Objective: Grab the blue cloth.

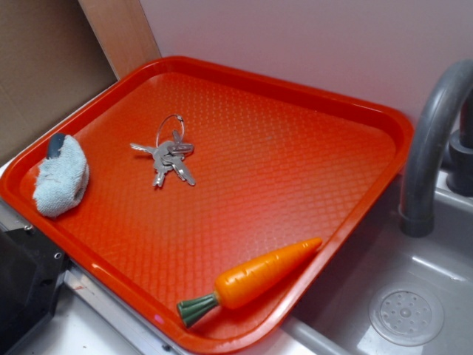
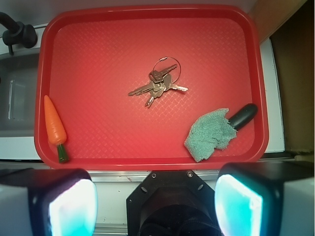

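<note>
The blue cloth (image 1: 60,181) is a small pale fuzzy rag lying bunched near the left rim of the red tray (image 1: 295,96). In the wrist view the blue cloth (image 2: 209,135) sits at the tray's near right corner, partly over a dark oblong object (image 2: 242,116). My gripper (image 2: 155,201) hangs high above the near edge of the tray (image 2: 147,162), well apart from the cloth. Its two fingers stand wide apart, open, with nothing between them. The exterior view does not show the gripper.
A bunch of keys (image 1: 168,155) (image 2: 160,83) lies mid-tray. A toy carrot (image 1: 255,281) (image 2: 54,127) rests by the rim opposite the cloth. A grey faucet (image 1: 432,140) and sink (image 1: 414,296) adjoin the tray. A black robot base (image 1: 22,288) stands near the cloth's corner.
</note>
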Robot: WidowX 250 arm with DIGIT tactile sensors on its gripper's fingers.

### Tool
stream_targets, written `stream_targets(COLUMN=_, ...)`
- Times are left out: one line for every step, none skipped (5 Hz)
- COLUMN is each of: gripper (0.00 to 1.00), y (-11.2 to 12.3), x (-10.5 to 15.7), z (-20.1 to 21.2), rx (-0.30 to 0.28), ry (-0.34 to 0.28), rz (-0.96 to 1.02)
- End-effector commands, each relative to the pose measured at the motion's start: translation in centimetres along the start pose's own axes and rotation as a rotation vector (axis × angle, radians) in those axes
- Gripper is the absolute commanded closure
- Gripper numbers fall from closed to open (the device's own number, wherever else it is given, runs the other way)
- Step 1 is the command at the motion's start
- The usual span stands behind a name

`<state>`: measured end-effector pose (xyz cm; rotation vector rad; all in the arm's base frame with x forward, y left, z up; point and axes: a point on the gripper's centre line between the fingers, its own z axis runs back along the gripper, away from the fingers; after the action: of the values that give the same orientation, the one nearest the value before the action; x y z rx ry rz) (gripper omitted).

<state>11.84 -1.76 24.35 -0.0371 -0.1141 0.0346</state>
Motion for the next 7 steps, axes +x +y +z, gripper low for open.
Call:
stream_targets(gripper=0.0, y=0.0, x=0.0, z=0.0, rx=0.0, ry=0.0, rz=0.0)
stream_targets(gripper=0.0, y=4.0, x=1.7, z=-4.8, rx=0.169, ry=0.031, rz=0.231)
stream_targets(gripper=0.0, y=7.8, x=1.8, z=-8.6, rx=0.24, ry=0.083, rz=0.417)
stream_targets(gripper=0.0, y=10.5, x=2.0, z=-12.1, rx=0.277, ry=0.046, rz=0.51)
stream_targets(gripper=0.0, y=11.8, x=1.4, z=-16.0, rx=0.348, ry=0.056, rz=0.48)
stream_targets(gripper=0.0, y=10.7, x=0.7, z=-20.6, rx=0.18, ry=0.048, rz=0.384)
stream_targets(gripper=0.0, y=10.1, x=-0.5, z=-23.2, rx=0.116, ry=0.127, rz=0.329)
